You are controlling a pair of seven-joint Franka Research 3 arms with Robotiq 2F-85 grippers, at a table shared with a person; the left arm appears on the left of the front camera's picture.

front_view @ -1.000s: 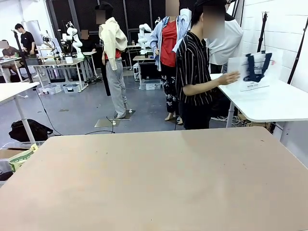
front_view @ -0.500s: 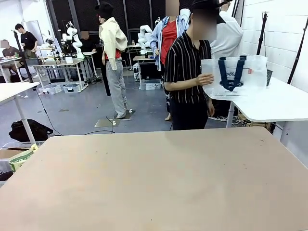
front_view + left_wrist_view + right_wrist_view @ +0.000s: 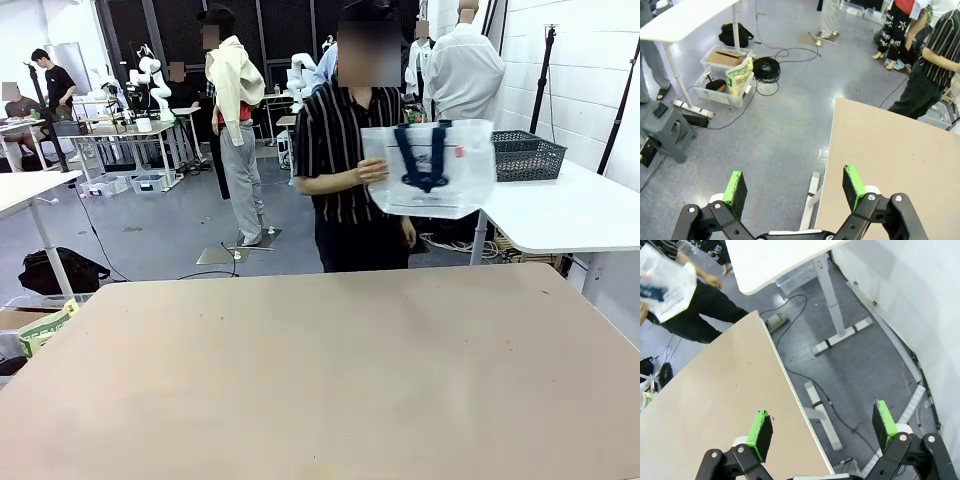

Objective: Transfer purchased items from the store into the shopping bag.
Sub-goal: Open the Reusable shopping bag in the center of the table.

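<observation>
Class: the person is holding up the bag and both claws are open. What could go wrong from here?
1. The shopping bag in the person's hand looks thin and flat; set on the tan table it may slump shut.
2. The basket sits on the white side table, likely beyond reach of the open left claw and right claw.

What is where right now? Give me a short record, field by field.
bag: white plastic, navy handles, held up by the person at the table's far side
person's hand: grips the bag's edge
basket: dark grey, on the white side table; contents cannot be told
table: tan top, between robot and person
left pincer: open, holding nothing
right pincer: open, holding nothing
</observation>
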